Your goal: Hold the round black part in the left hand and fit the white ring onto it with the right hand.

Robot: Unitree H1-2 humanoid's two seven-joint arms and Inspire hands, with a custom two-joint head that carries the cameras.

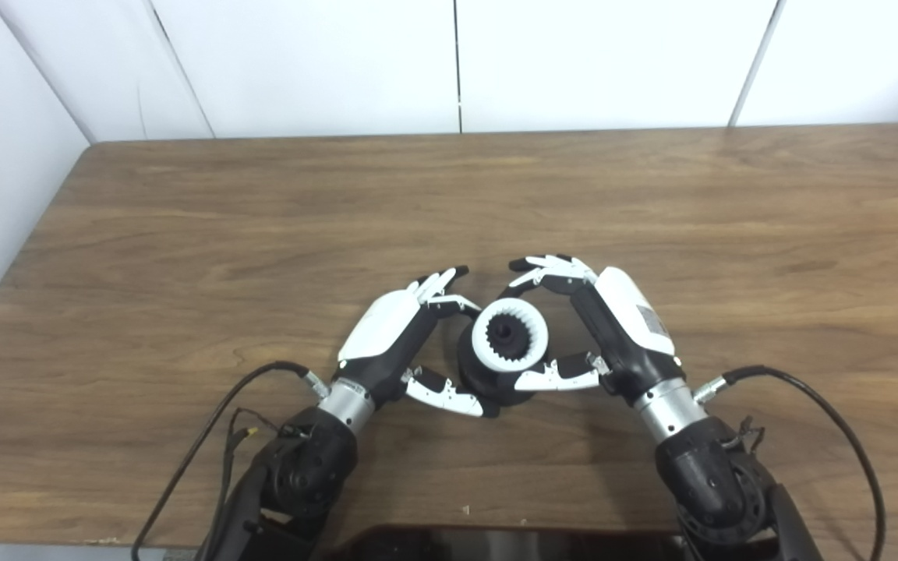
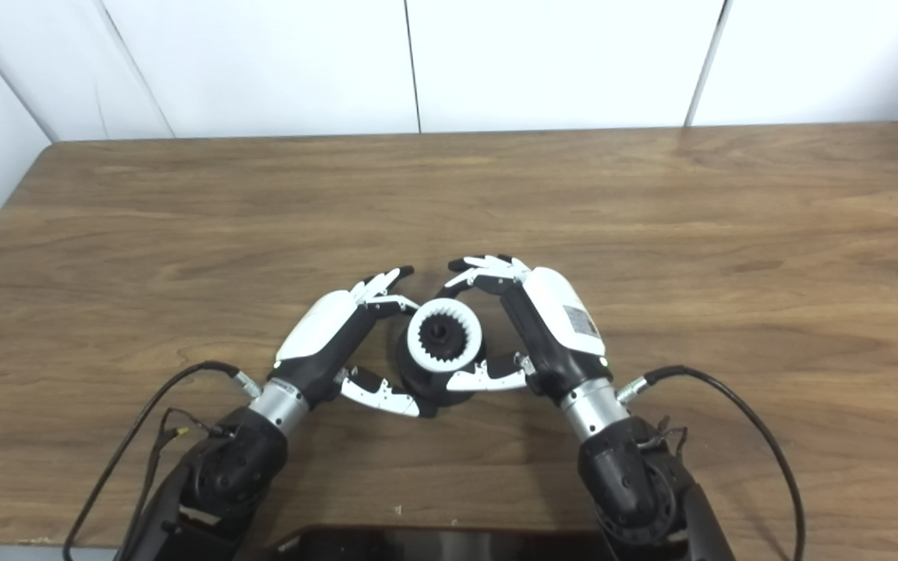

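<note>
The round black part [image 1: 479,379] stands on the wooden table near the front middle. The white ring [image 1: 481,337], toothed on its inside, sits on top of it, around a black toothed hub. My left hand [image 1: 406,335] wraps the black part from the left, fingers at its far side and thumb against its near base. My right hand [image 1: 613,319] comes from the right, fingers arched over the ring's far side and thumb against its near right edge. The same shows in the right eye view, with the ring [image 2: 416,343] between both hands.
The wooden table [image 1: 449,202] runs back to a white panelled wall. Black cables loop from both wrists, left [image 1: 207,436] and right [image 1: 831,421]. A dark flat object [image 1: 511,541] lies at the table's front edge.
</note>
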